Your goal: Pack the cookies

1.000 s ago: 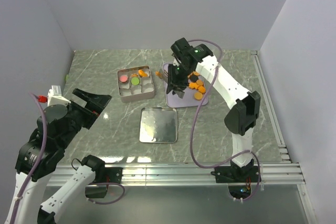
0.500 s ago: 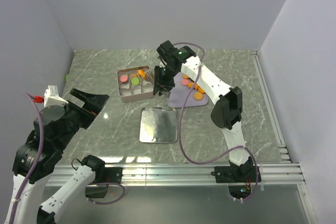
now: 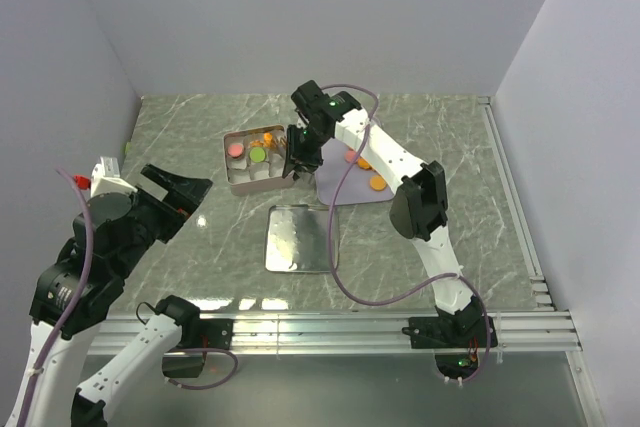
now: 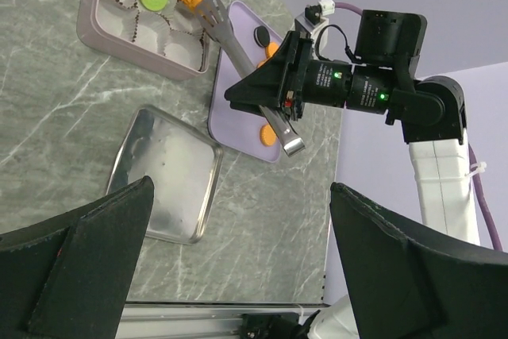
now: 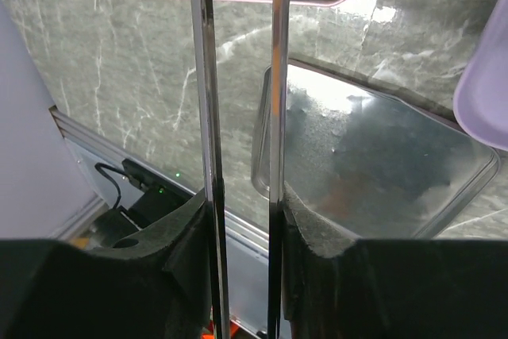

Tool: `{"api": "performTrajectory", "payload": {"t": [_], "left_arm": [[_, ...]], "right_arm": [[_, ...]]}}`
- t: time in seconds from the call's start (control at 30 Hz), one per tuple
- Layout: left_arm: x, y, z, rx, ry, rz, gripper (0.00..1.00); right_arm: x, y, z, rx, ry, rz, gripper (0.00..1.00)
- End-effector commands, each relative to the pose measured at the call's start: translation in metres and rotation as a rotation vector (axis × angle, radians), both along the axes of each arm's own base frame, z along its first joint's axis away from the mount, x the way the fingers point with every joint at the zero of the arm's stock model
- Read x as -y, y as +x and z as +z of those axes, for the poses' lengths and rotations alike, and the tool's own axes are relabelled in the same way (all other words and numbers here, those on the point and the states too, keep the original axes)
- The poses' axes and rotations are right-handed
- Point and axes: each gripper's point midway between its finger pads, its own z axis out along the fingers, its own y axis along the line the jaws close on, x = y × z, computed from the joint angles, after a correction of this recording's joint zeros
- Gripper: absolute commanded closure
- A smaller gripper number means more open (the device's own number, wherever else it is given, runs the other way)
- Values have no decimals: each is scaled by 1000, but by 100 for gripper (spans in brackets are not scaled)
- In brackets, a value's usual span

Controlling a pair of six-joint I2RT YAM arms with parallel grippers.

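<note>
Green marble table (image 3: 450,147) is seen; at upper centre, cookies (image 3: 377,183) lie in the tin (image 3: 255,188) and on the lavender tray (image 3: 343,193). Tongs (image 4: 238,55) are clamped by the right gripper (image 5: 242,228), tips above the tin's right edge; the left gripper (image 3: 185,199) is spread, idle. Careful release into 1 cup is judged next.

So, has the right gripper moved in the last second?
Yes. The right gripper has swung left, from above the lavender tray to the right edge of the tin, carrying the tongs.
</note>
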Motion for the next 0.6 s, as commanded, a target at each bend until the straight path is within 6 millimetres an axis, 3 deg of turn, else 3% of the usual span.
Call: {"api": "performTrajectory", "payload": {"t": [0.0,0.2,0.57], "left_arm": [[-3,3,12,39,26,5,1],[-6,4,11,42,47,13,1],[0,11,7,29,64,-11,1]], "right_arm": [[0,14,15,47,36,-25,63],[12,17,8,38,10,-41,62],[15,16,2,24,2,-41,57]]}}
